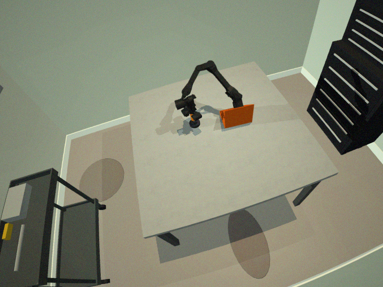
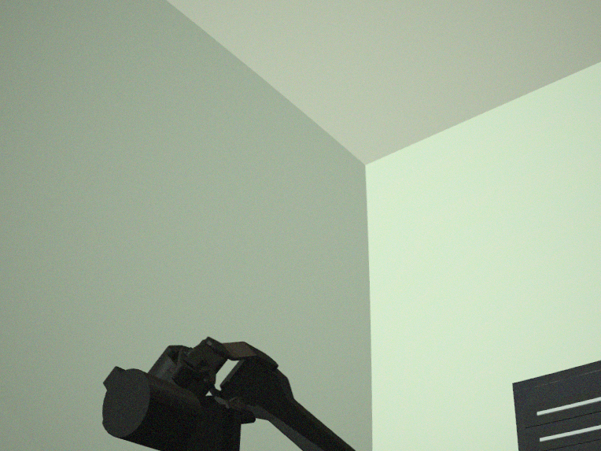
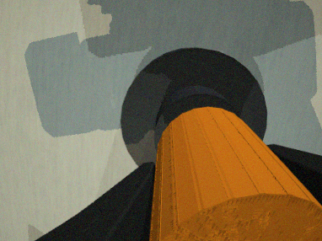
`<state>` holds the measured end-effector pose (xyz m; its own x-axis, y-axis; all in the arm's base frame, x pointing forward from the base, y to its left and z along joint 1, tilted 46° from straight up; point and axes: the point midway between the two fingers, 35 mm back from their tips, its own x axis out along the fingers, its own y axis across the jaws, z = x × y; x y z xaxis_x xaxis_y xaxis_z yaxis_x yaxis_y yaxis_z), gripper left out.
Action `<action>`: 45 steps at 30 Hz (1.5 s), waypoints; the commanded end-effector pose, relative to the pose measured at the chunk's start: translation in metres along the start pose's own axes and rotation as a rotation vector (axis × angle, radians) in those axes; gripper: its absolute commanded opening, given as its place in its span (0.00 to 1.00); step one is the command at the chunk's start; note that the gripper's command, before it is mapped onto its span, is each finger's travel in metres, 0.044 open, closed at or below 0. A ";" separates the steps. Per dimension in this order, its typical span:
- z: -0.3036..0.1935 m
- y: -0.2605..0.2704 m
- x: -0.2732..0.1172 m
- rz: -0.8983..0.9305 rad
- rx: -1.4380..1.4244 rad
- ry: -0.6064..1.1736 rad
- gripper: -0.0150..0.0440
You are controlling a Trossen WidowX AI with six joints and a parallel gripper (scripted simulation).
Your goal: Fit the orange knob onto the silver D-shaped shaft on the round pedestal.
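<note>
pale green walls are shown beyond the counter [image 1: 223,172] from above; only in the wrist view is the knob [image 1: 192,117] [image 3: 236,168] plainly seen, pinched by the pincer [image 1: 193,116] [image 3: 210,166] over the dark pedestal [image 1: 194,123] [image 3: 194,67], its seating hidden.

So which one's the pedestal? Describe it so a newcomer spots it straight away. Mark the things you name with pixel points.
On the big pale table [image 1: 230,172], look beside the upright orange panel [image 1: 238,115], toward the cart [image 1: 47,229] side. There, just below the gripper [image 1: 194,116] [image 3: 219,164] holding the orange knob [image 1: 192,117] [image 3: 219,152], is the pedestal [image 1: 194,124] [image 3: 194,65]. Unlike the bright, flat-sided panel, it is black and round.
</note>
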<state>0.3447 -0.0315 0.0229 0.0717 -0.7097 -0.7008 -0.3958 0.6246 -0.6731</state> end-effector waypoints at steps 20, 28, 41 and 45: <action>0.001 -0.001 -0.004 -0.003 -0.091 -0.001 0.25; 0.000 0.000 -0.002 -0.003 -0.215 -0.001 0.25; 0.000 -0.001 0.001 -0.003 -0.215 -0.001 0.25; 0.000 0.000 -0.002 -0.003 -0.215 -0.001 0.25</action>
<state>0.3446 -0.0317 0.0226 0.0721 -0.7096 -0.7009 -0.5796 0.5421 -0.6085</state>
